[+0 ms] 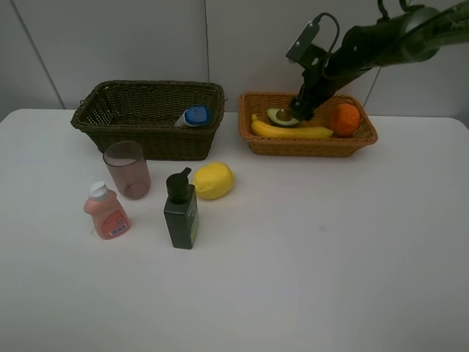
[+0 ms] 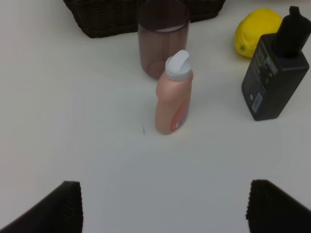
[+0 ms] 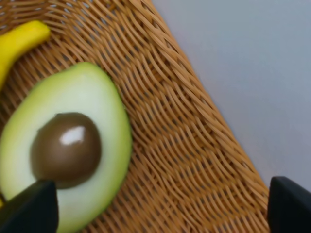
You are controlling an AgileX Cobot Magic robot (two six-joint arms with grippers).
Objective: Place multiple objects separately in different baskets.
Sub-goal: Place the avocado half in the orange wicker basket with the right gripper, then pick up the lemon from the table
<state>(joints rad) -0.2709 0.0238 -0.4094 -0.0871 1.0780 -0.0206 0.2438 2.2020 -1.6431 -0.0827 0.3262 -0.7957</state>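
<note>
The light orange-brown basket [image 1: 363,138] [image 3: 184,145] holds a banana [image 1: 292,131] [image 3: 19,43], an orange [image 1: 344,119] and a halved avocado [image 1: 280,117] [image 3: 73,145] lying cut face up. My right gripper [image 1: 300,111] [image 3: 160,208] hangs just over the avocado, open, with one fingertip [image 3: 31,208] at the fruit's edge. The dark basket [image 1: 146,136] [image 2: 102,19] holds the white blue-capped bottle [image 1: 194,116]. On the table stand the pinkish cup [image 1: 127,169] [image 2: 163,43], small pink bottle [image 1: 107,212] [image 2: 173,97], dark green pump bottle [image 1: 181,210] [image 2: 274,73] and lemon [image 1: 213,180] [image 2: 255,31]. My left gripper [image 2: 165,208] is open, short of the pink bottle.
The white table [image 1: 330,249] extends bare in front of and right of the standing bottles. A grey wall runs behind both baskets. The right arm [image 1: 381,40] reaches in from the upper right over the light basket.
</note>
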